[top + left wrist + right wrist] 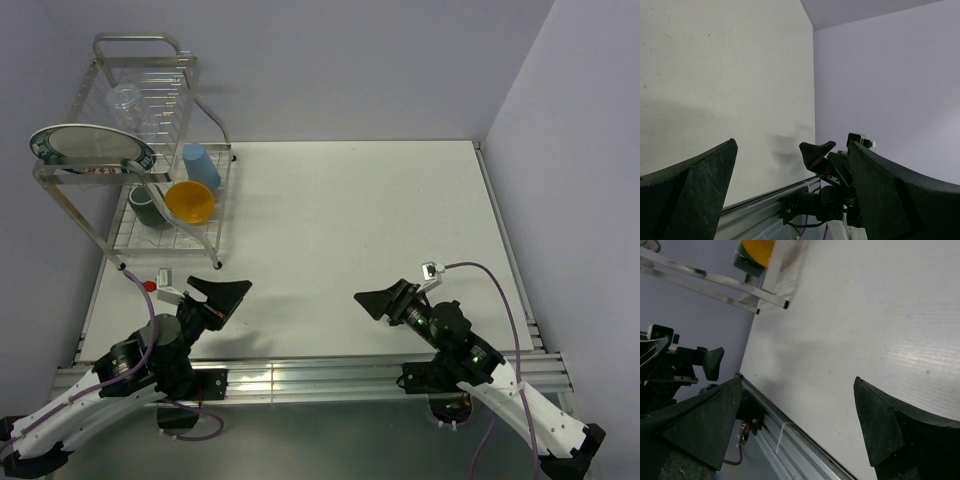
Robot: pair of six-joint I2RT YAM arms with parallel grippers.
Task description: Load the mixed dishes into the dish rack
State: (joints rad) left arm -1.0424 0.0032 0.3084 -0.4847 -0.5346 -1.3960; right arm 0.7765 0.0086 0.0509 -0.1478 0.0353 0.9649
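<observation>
One chrome dish rack (pixel 130 40) holds five dishes: in its upper tier, one silver plate (pixel 88 147) and one clear glass (pixel 127 103); in its lower tier, one light blue cup (pixel 200 165), one orange-yellow bowl (pixel 189 202) and one dark mug (pixel 150 208). Two grippers, the left gripper (pixel 225 292) and the right gripper (pixel 380 302), share one tabletop (pixel 350 220) with the rack.

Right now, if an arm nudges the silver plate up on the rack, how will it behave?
The silver plate looks rigid and glossy, so probably slippery against thin wire. It seems to stand tilted on edge in the top of the dish rack rather than lie flat, so a push could tip it over.
</observation>
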